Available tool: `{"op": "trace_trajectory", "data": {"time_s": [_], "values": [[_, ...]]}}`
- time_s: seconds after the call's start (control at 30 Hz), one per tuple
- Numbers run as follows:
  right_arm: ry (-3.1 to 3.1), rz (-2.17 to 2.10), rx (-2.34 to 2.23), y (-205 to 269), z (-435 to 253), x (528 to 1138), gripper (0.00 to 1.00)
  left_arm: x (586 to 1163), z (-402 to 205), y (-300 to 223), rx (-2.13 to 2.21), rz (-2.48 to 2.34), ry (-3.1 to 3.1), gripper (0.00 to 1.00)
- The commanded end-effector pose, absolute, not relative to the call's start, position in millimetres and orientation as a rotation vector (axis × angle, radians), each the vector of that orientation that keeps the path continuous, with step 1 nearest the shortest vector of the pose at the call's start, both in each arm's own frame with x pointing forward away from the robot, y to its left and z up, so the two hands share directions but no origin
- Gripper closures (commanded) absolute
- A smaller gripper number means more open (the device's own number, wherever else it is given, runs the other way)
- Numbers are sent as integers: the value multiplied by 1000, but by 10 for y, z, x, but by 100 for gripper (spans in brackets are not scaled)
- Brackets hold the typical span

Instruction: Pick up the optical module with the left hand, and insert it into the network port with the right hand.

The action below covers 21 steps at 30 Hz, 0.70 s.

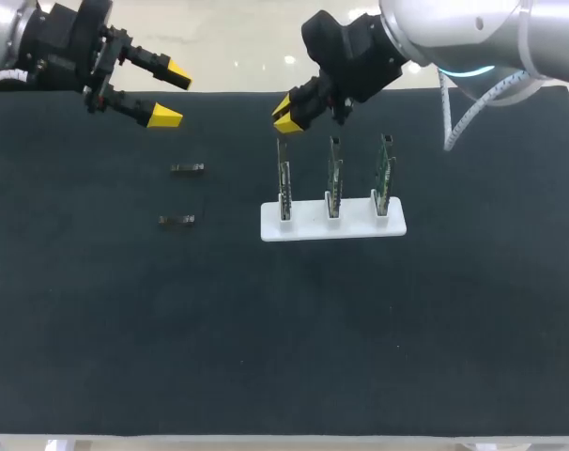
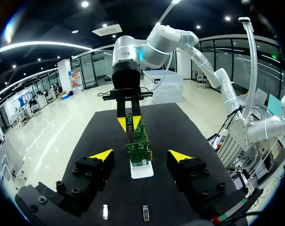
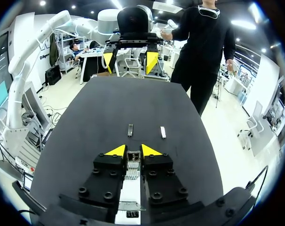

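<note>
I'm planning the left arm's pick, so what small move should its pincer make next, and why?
Probably bring the open left pincer down over the nearest optical module; it and the other module lie untouched, and the pincer hovers beyond them, empty.

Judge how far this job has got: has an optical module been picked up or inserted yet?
One optical module has been picked up and is being inserted by the right gripper; the farther optical module and the nearer optical module both lie flat on the table, untouched. In hand: the left gripper hovers open beyond them, empty; the right gripper is at the top of the end board in the white stand. Left: finishing that insertion, then pick-up, transfer, insertion for the two on the table.
</note>
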State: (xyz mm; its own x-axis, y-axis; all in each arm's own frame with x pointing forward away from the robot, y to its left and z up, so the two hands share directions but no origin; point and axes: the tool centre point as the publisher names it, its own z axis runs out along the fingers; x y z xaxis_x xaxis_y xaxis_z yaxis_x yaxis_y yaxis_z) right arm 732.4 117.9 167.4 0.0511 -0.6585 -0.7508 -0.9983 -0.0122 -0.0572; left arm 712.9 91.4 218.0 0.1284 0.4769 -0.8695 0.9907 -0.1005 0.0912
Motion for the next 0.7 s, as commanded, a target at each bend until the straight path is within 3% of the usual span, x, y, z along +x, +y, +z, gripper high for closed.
{"op": "trace_trajectory", "data": {"time_s": [0.03, 0.1, 0.13, 0.17, 0.2, 0.23, 0.27, 0.3, 0.4, 0.47, 0.53, 0.57, 0.6, 0.7], "values": [[1674, 733, -1712, 1180, 1658, 7317, 100, 7139, 2185, 910, 1684, -895, 1442, 0], [1675, 734, -1710, 1186, 1664, 7312, 75, 7139, 2185, 910, 1684, -895, 1442, 0], [1678, 733, -1708, 1195, 1675, 7305, 55, 7139, 2185, 910, 1684, -895, 1442, 0], [1681, 733, -1705, 1199, 1680, 7302, 52, 7139, 2185, 910, 1684, -895, 1442, 0], [1685, 733, -1701, 1205, 1688, 7297, 43, 7139, 2185, 910, 1684, -895, 1442, 0], [1688, 735, -1699, 1211, 1696, 7290, 25, 7139, 2185, 910, 1684, -895, 1442, 0], [1689, 735, -1697, 1215, 1699, 7287, 16, 7139, 2185, 910, 1684, -895, 1442, 0], [1690, 735, -1696, 1216, 1701, 7286, 15, 7139, 2185, 910, 1684, -895, 1442, 0], [1695, 736, -1688, 1224, 1708, 7277, 18, 7139, 2185, 910, 1684, -895, 1442, 0], [1698, 736, -1688, 1221, 1717, 7278, 30, 7139, 2185, 910, 1684, -895, 1442, 0], [1705, 737, -1687, 1208, 1727, 7286, 55, 7139, 2185, 910, 1684, -895, 1442, 0], [1706, 737, -1687, 1201, 1732, 7288, 73, 7139, 2185, 910, 1684, -895, 1442, 0], [1710, 737, -1687, 1192, 1741, 7292, 100, 7139, 2185, 910, 1684, -895, 1442, 0], [1717, 738, -1690, 1165, 1767, 7312, 100, 7139, 2185, 910, 1684, -895, 1442, 0]]}}
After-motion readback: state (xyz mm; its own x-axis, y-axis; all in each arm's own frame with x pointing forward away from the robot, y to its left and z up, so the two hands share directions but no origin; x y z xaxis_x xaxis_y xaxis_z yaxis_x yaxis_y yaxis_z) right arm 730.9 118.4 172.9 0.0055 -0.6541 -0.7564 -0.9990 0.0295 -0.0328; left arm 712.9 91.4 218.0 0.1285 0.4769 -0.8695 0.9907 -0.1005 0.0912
